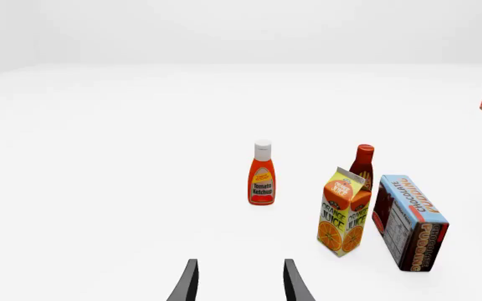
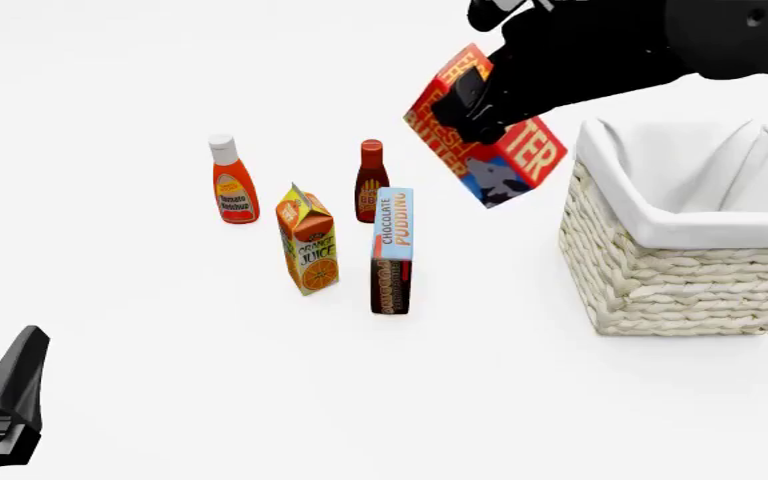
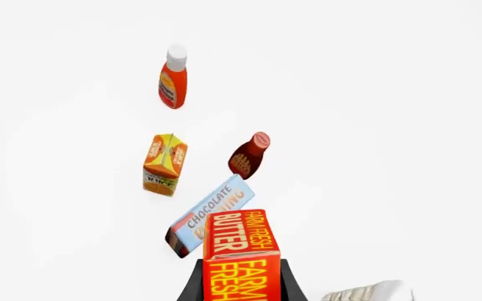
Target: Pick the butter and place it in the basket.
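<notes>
Right arm reaches in from the upper right of the front view, raised well clear of the worktop (image 2: 157, 400). Right pincer (image 2: 471, 112) is clamped on the butter (image 2: 484, 140), fingers pressed against its two sides. The carton hangs tilted in the air, red-orange with yellow and white lettering, blue corner lowest. The basket (image 2: 651, 280) stands on the worktop just beside and below this pincer, on its outer side; the white lining is folded over the rim and nothing is visible inside. Left pincer (image 1: 239, 282) sits low with fingers parted, holding nothing, the groceries standing well ahead of it.
</notes>
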